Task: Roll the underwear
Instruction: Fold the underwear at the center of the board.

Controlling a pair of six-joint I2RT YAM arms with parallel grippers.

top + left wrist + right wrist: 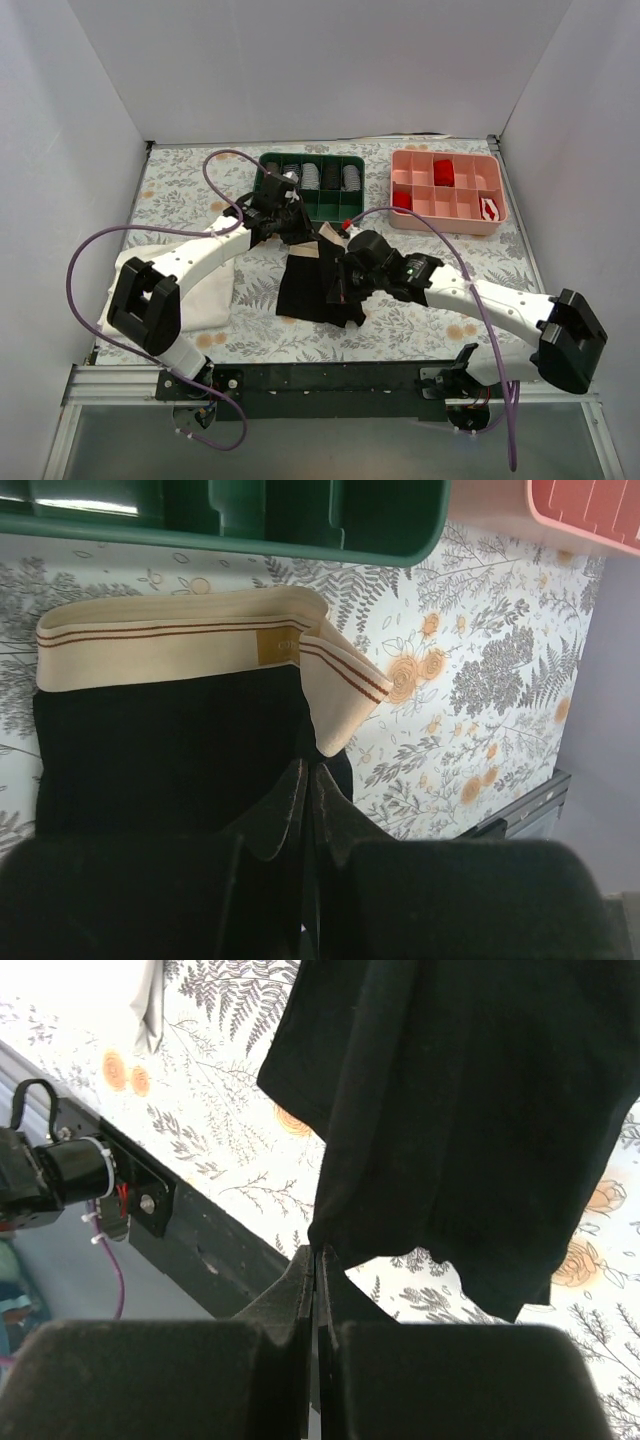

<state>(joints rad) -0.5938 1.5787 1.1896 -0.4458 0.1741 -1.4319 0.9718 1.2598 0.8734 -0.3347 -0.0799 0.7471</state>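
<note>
The underwear [312, 288] lay on the flower-printed table [180, 190] about midway between its left and right edges, just near of the green tray [310, 157]. Its pale beige waistband [160, 650] was at the far end and its black legs pointed toward the arm bases. In the left wrist view the right corner of the waistband was folded over onto the black fabric, showing 2 thin brown stripes. The left gripper [308, 780] reached in from the left, its 2 fingers pressed together with the tips raised well above the table, just near of the waistband. Whether any cloth was caught between them could not be told. The right gripper [318, 1255] came in from the right at the near end of the garment. Its jaws were clamped on the hem of 1 leg, and the fabric gathered to a point at the fingertips and hung in folds above the table there. A white cloth [205, 290] lay folded on the left side of the table, partly under the left arm. A pink tray [450, 153] stood at the far right, just beside the green one, with 2 red rolls [443, 172] in its compartments.
</note>
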